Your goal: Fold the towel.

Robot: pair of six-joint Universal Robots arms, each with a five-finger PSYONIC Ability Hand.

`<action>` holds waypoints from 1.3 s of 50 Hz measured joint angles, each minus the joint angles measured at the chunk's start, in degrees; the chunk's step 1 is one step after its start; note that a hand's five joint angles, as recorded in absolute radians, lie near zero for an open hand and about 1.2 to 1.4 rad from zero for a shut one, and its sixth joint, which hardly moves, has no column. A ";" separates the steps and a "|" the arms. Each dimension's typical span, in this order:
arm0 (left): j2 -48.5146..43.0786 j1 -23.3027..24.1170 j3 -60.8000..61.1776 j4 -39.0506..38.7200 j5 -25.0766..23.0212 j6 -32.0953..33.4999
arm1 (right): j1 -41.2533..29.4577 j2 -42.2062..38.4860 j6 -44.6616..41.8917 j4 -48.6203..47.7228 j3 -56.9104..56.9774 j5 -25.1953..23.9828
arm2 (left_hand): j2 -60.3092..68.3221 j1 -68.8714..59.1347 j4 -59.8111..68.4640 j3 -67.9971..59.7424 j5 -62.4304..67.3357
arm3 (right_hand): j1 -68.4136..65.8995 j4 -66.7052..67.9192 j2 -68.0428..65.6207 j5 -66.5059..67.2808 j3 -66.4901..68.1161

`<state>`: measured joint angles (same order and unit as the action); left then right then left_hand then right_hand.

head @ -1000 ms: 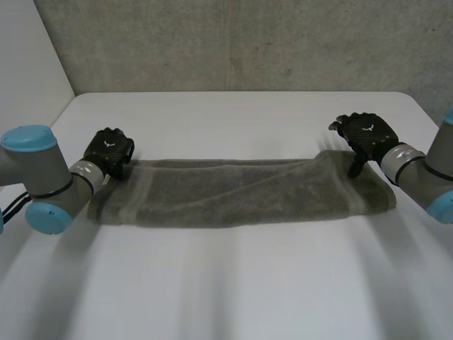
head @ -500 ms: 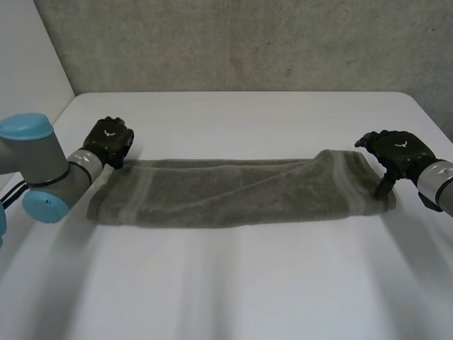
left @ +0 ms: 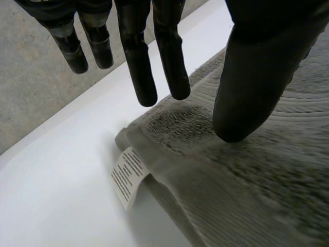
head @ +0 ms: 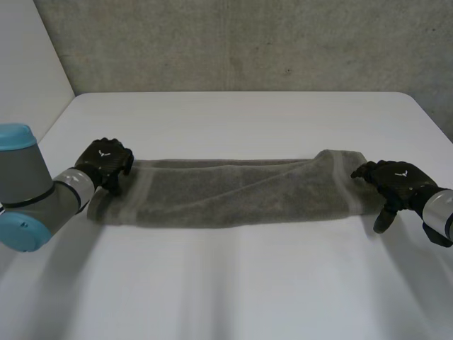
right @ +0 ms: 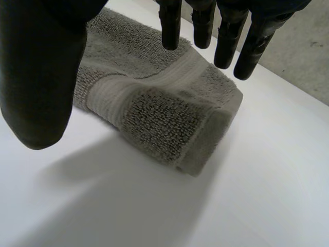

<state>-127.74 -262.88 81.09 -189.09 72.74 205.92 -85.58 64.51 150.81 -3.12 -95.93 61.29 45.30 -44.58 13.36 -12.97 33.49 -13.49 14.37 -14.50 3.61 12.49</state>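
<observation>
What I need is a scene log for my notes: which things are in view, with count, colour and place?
towel: one, grey, folded into a long strip across the middle of the table, between the two hands.
care label: one, white with dark print, sticking out of the towel's end by the left hand's fingertips.
table: one, white, under everything.
wall: one, grey, behind the table.
left hand: one, black, over the towel's left end, fingers straight.
right hand: one, black, at the towel's right end, fingers straight, holding nothing.
</observation>
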 measured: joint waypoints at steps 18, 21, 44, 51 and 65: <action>8.63 -0.46 13.11 -0.31 -0.07 -0.87 | 0.73 -8.94 -3.78 -8.14 1.62 -0.45 | -0.27 0.11 0.00 0.00 -0.02 | -50.82 0.00 -49.68 51.35 0.00; 9.20 -0.50 13.92 -0.42 -0.08 -0.98 | 1.00 -9.06 -3.79 -8.08 1.76 -0.52 | -0.38 0.19 0.00 0.00 -0.05 | -60.19 0.00 -58.81 62.99 0.00; 10.87 0.72 18.03 -3.44 -0.78 -1.56 | 9.34 1.15 -6.81 -7.13 -6.96 -6.70 | -16.36 15.10 0.00 0.00 -16.61 | -61.37 0.00 -59.35 63.21 0.00; 11.23 2.29 19.40 -3.35 -0.79 -1.12 | 9.37 0.72 -8.89 -6.90 -6.62 -6.49 | -16.37 15.10 0.00 0.00 -16.67 | -61.36 0.00 -59.34 63.20 0.00; 9.30 2.86 18.59 -4.34 1.96 -0.63 | 13.86 0.43 -11.40 0.09 -2.32 -7.72 | -16.37 15.10 0.00 0.00 -16.70 | -61.36 0.00 -59.34 63.21 0.00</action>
<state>-118.43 -260.02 99.68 -193.43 74.70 205.29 -71.72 64.93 139.41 -3.03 -98.25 53.58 28.93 -29.48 13.36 -12.97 16.79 -74.85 14.37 -73.84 66.82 12.49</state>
